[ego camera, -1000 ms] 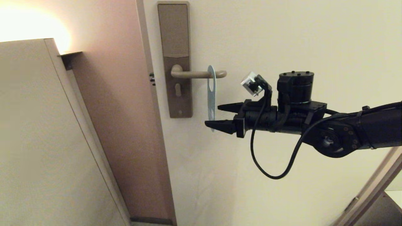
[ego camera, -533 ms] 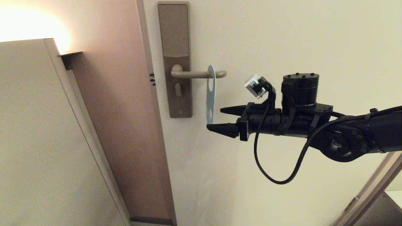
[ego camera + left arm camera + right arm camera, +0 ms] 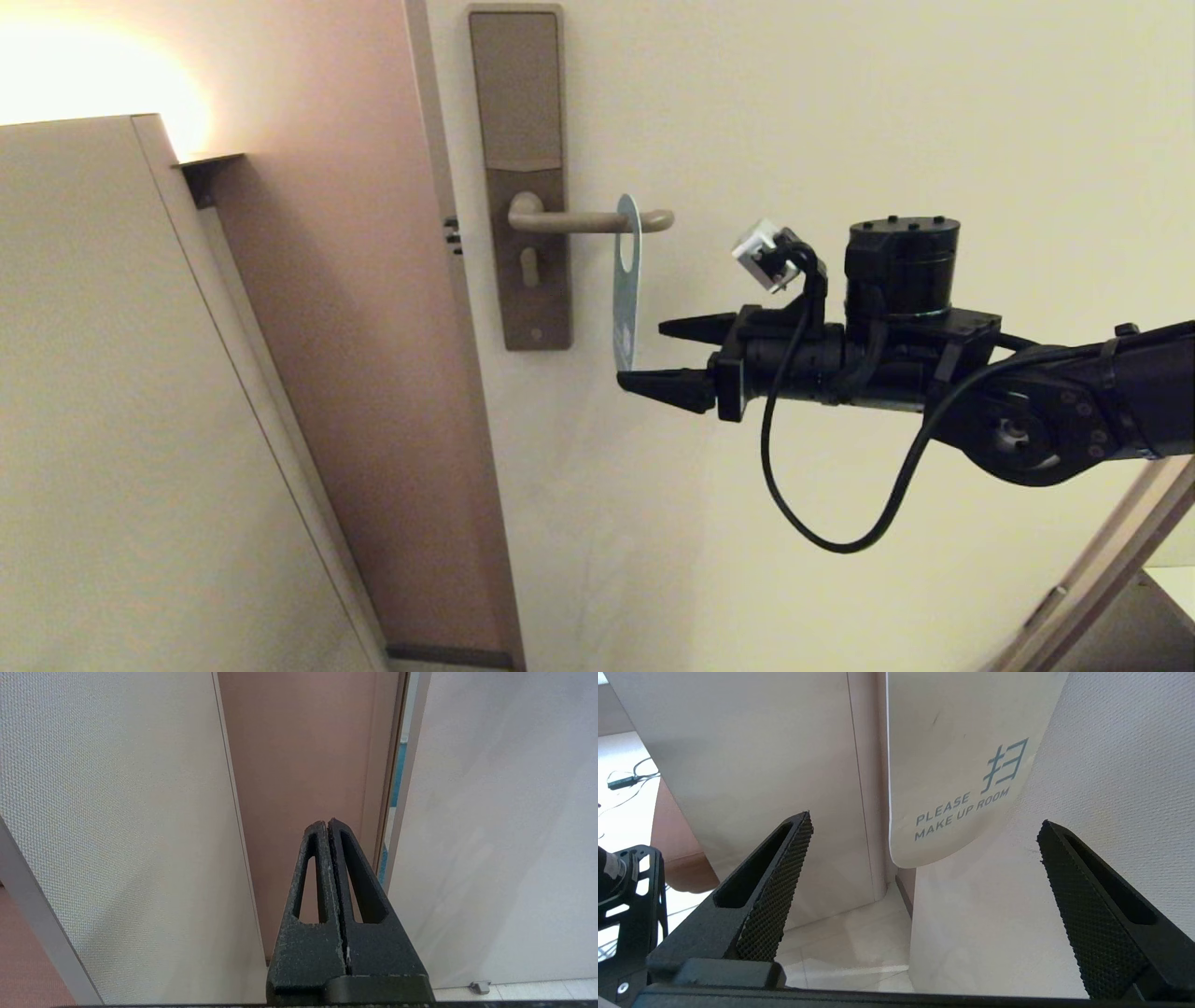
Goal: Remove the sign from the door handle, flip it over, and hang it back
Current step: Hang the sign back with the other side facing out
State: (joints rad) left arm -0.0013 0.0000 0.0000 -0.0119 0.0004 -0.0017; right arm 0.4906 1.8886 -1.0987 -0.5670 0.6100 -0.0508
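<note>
From your head camera the flat rounded sign (image 3: 627, 280) shows only as a thin sliver, edge-on, hanging by its oval hole on the slim bronze-beige door handle (image 3: 590, 221). Your right gripper (image 3: 661, 355) sits level just beside its lower end, jaws wide apart, nothing held. The right wrist view gives you the face (white, "PLEASE MAKE UP ROOM") (image 3: 952, 779). Only the left wrist view shows your left gripper (image 3: 328, 823), parked, jaws pressed together.
</note>
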